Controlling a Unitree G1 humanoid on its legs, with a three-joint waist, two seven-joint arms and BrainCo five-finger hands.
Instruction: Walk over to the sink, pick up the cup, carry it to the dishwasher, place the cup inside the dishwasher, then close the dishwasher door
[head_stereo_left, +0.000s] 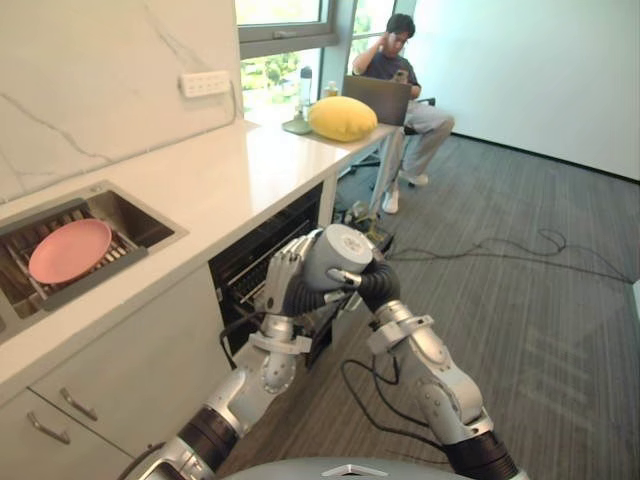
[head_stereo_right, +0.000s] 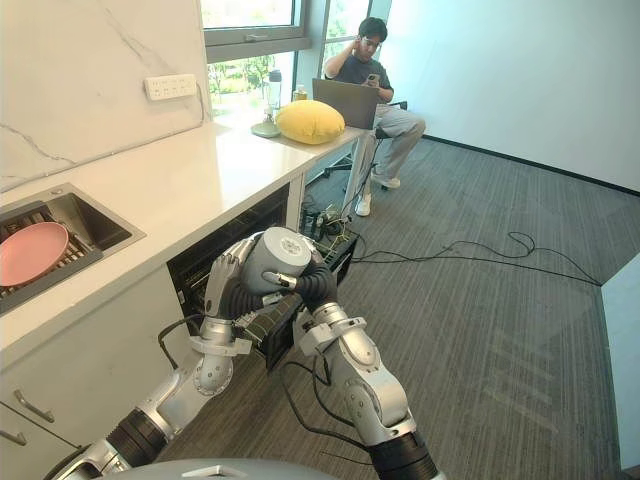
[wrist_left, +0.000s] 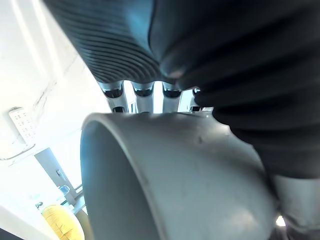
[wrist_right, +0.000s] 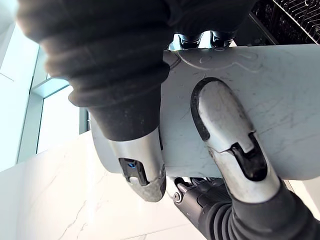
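Aloft, left hand, right hand round cup, beside dishwasher edge

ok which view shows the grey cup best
The left eye view: the round grey cup shows whole, clasped between the left hand and right hand before the open dishwasher. The right eye view matches. The left wrist view shows its rim and wall up close, the right wrist view its side.

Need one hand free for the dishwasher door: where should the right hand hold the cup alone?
Probably grip the cup round its smooth side wall, from the robot's right, where the right hand sits opposite the left hand. No handle shows, and the base is tilted up.
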